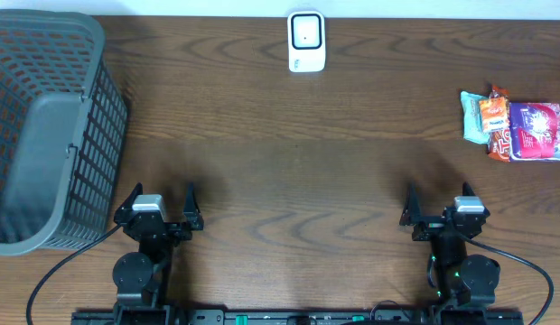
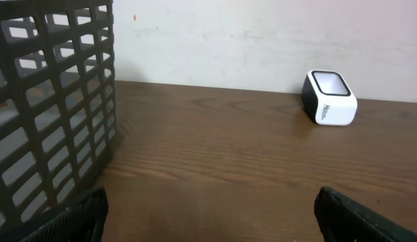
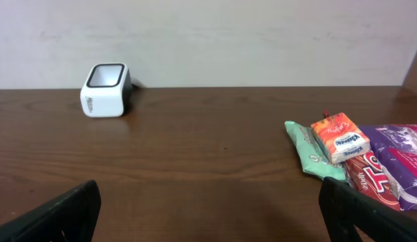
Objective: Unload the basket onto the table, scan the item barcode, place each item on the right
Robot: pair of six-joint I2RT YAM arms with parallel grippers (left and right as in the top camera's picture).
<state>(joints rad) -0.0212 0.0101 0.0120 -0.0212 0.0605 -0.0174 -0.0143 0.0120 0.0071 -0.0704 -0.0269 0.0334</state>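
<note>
A white barcode scanner (image 1: 306,41) with a dark window stands at the table's far middle edge; it also shows in the left wrist view (image 2: 329,98) and the right wrist view (image 3: 105,90). A pile of packets (image 1: 517,125) lies at the far right: a small orange pack (image 3: 339,140) on a mint pack (image 3: 309,153), beside red and purple bags (image 3: 397,161). My left gripper (image 1: 160,205) sits open near the front left, and my right gripper (image 1: 437,206) sits open near the front right. Both hold nothing.
A dark grey mesh basket (image 1: 45,126) occupies the far left of the table, close to the left arm, and its wall fills the left of the left wrist view (image 2: 50,107). A pale wall backs the table's far edge.
</note>
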